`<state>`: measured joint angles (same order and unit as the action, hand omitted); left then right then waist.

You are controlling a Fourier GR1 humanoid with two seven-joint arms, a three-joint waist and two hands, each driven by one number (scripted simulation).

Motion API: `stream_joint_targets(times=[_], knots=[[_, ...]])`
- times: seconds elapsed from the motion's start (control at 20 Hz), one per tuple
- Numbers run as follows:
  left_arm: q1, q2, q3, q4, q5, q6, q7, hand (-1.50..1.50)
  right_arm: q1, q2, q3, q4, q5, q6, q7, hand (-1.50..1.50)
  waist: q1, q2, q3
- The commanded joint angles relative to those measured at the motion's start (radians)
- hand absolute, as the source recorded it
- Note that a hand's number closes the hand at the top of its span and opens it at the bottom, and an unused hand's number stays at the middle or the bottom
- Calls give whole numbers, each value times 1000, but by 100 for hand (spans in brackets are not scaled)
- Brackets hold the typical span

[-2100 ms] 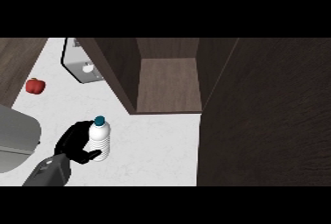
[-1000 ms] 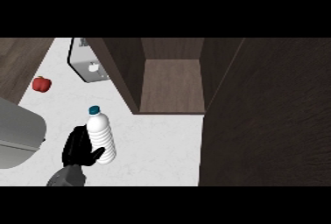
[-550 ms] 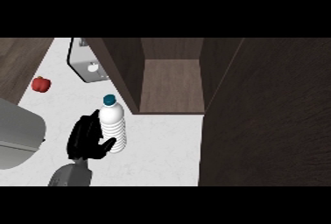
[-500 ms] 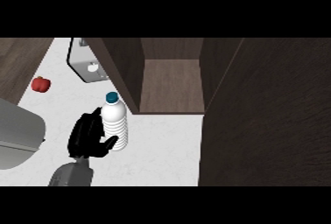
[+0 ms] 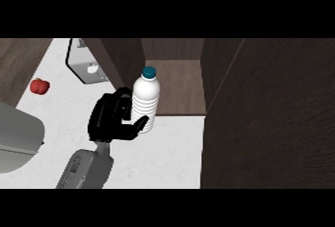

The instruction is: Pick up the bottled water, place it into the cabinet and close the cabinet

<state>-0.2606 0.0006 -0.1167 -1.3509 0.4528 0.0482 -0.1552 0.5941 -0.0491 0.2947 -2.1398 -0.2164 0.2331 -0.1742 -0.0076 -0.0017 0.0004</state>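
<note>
Gripping the bottled water (image 5: 145, 100) with curled fingers, the left hand (image 5: 112, 116) holds it upright at the open cabinet (image 5: 171, 91) mouth; best keep it vertical, clearing the side wall.

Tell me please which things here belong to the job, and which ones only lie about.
Job:
- bottled water, upright
- left hand, fingers curled round the bottle
- cabinet, open, dark wood

Lying about:
- red pepper on the counter
- grey appliance at the left edge
</note>
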Motion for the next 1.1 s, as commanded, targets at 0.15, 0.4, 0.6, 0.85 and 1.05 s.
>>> stream_joint_targets(times=[0.15, 0.4, 0.6, 0.85, 1.05], knots=[[-184, 0, -104, 75, -11, 191, 20, 150, 6, -2, -8, 16, -4, -15, -30, -150, -6, 2, 0], [-342, -1, -131, 219, -71, 307, -19, 150, -15, -6, -2, 6, -18, -15, -1, -150, -12, 3, 0], [-474, -1, -107, 307, -86, 355, 17, 150, -5, 34, 66, 17, 37, -46, -21, -150, -14, 4, 0], [-634, -1, -133, 508, -94, 447, -40, 150, -79, -13, -28, 62, -43, -7, 0, -150, -23, 8, 0], [-756, -1, -94, 710, -71, 457, -107, 150, -40, -18, -3, 65, -35, 14, -37, -150, -43, 12, 0]])
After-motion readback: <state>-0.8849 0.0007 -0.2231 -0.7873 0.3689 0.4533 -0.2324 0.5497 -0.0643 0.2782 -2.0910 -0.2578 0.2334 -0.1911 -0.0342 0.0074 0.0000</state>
